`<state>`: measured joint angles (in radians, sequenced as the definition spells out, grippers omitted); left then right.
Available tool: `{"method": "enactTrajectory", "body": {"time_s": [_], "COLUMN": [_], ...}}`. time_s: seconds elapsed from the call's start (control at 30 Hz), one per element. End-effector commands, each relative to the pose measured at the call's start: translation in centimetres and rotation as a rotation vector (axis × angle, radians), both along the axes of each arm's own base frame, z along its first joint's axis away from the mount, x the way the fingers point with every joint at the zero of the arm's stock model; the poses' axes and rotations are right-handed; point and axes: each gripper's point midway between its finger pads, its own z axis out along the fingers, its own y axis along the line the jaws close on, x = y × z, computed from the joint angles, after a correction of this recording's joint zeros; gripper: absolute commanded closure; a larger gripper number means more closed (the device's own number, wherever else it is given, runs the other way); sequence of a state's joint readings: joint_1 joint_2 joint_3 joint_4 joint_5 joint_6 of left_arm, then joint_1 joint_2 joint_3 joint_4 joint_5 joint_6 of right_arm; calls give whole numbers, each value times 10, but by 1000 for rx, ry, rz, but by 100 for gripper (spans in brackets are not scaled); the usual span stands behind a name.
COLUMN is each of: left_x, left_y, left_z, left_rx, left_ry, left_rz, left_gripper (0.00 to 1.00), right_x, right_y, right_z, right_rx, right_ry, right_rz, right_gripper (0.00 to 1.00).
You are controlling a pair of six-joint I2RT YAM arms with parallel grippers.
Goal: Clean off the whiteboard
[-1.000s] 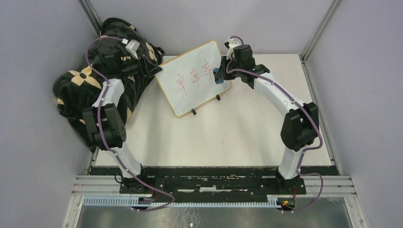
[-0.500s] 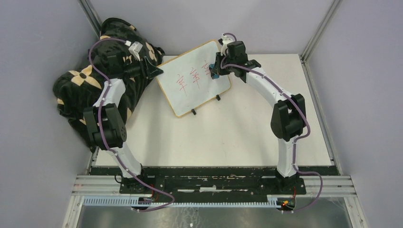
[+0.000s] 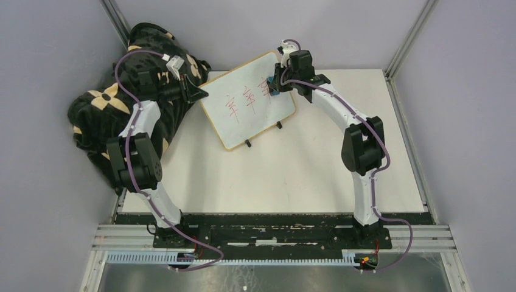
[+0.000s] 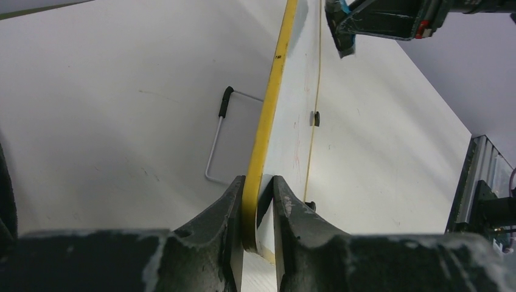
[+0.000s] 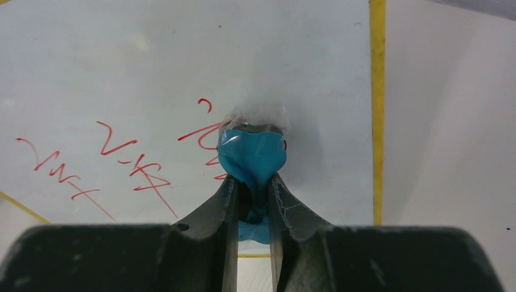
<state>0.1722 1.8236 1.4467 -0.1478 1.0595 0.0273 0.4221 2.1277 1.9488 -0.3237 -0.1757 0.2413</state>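
The whiteboard (image 3: 243,118), white with a tan frame and two black feet, stands tilted at the back of the table with red handwritten marks (image 3: 246,98) across it. My left gripper (image 3: 201,94) is shut on its left corner; in the left wrist view the jaws (image 4: 258,193) pinch the yellow-looking frame edge (image 4: 272,97). My right gripper (image 3: 275,84) is shut on a blue eraser (image 3: 273,92). In the right wrist view the eraser (image 5: 252,153) presses against the board face (image 5: 122,67), covering part of the rightmost red mark (image 5: 201,135), with the gripper (image 5: 254,185) just behind it.
A black cloth bundle with a cream pattern (image 3: 106,115) lies at the back left, under the left arm. A wire stand (image 4: 218,143) props the board from behind. Grey walls and metal posts (image 3: 404,42) close in the table.
My left gripper has closed onto the board's left corner. The right arm has carried the blue eraser a little leftward onto the rightmost red mark.
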Motion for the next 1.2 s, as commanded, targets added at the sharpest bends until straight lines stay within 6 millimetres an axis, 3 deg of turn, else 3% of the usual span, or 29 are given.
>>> {"method": "enactTrajectory", "body": {"time_s": [0.0,0.3,0.5,0.73,0.97,1.17], "left_x": [-1,-3,0,1,1,1], "left_y": [0,0,1,-2,-9,-11], "left_z": [22,24,24,22,20,20], "left_rx": [41,53,58,67,71,74], "left_ry": [-92,-93,-83,-77,-72,-71], "left_rz": [-23,-21,-4,-3,-12,-15], "left_gripper": [76,97,97,97,97,97], "right_x": [28,40,45,44,20,-8], "right_y": [-6,-15,-13,4,41,89], "right_z": [21,32,28,24,22,20], "right_rx": [17,12,20,71,23,28], "right_ry": [-115,-203,-217,-221,-232,-222], "right_rz": [-38,-109,-107,-55,34,137], "right_gripper": [99,99,99,99,99,99]}}
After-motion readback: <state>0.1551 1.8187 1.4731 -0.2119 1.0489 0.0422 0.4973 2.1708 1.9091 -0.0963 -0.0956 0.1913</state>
